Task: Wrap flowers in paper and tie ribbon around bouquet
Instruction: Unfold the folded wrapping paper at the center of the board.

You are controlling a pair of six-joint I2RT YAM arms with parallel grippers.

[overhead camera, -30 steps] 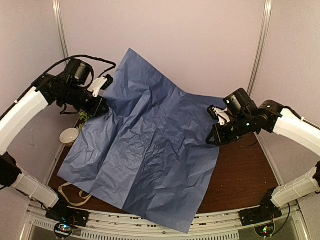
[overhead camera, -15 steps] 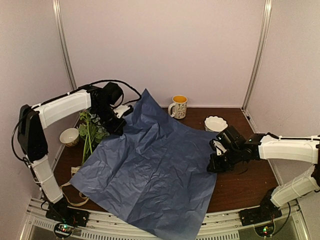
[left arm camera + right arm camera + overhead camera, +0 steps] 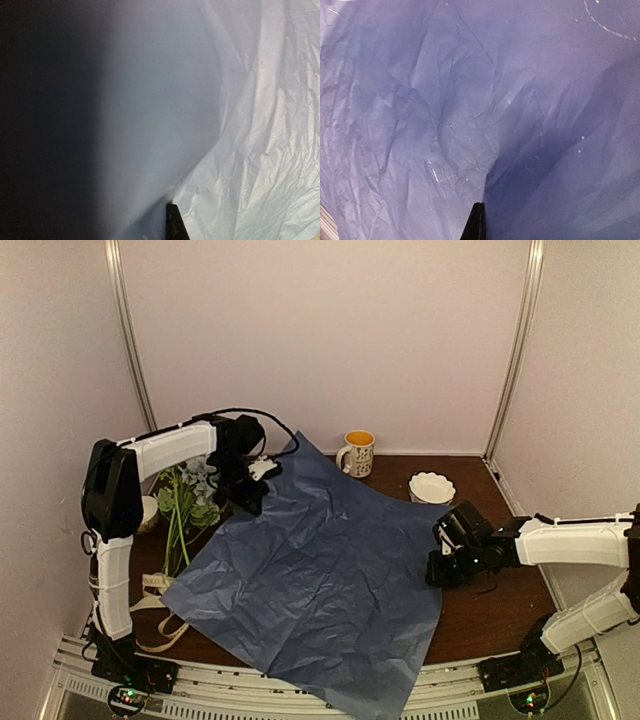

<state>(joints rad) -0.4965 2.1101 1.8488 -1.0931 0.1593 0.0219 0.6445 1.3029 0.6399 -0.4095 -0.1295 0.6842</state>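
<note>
item 1, paper [image 3: 320,580]: 1 large crumpled sheet, navy side up, spread across the middle of the desk [image 3: 495,615]. its far left corner is raised off the surface. its near corner hangs over the front edge of the desk. the left wrist view shows the pale underside filling the picture [image 3: 240,150], the right wrist view the blue face with its creases [image 3: 420,125].

item 2, left pincer [image 3: 252,498]: clamped together on the raised far left corner of the paper. 1 dark fingertip [image 3: 175,225] shows at the bottom of the left wrist view, pressed against the sheet.

item 3, right pincer [image 3: 438,574]: low over the desk, closed on the right edge of the paper. 1 dark fingertip [image 3: 476,222] meets a fold of the sheet in the right wrist view.

item 4, flowers [image 3: 190,495]: 1 bunch lying on the desk at the left, just beside the paper's left edge, blooms toward the back, green stems running toward the front. not wrapped.

item 5, ribbon [image 3: 150,612]: 1 cream strip in loose loops at the near left of the desk, partly under the paper's left corner.

item 6, mug [image 3: 357,453]: upright at the back of the desk, past the paper's far edge, handle to the left.

item 7, white bowl [image 3: 431,487]: scalloped rim, back right, lower front covered by the paper's far right edge.

item 8, small cup [image 3: 149,512]: far left, partly hidden by the left arm.
</note>
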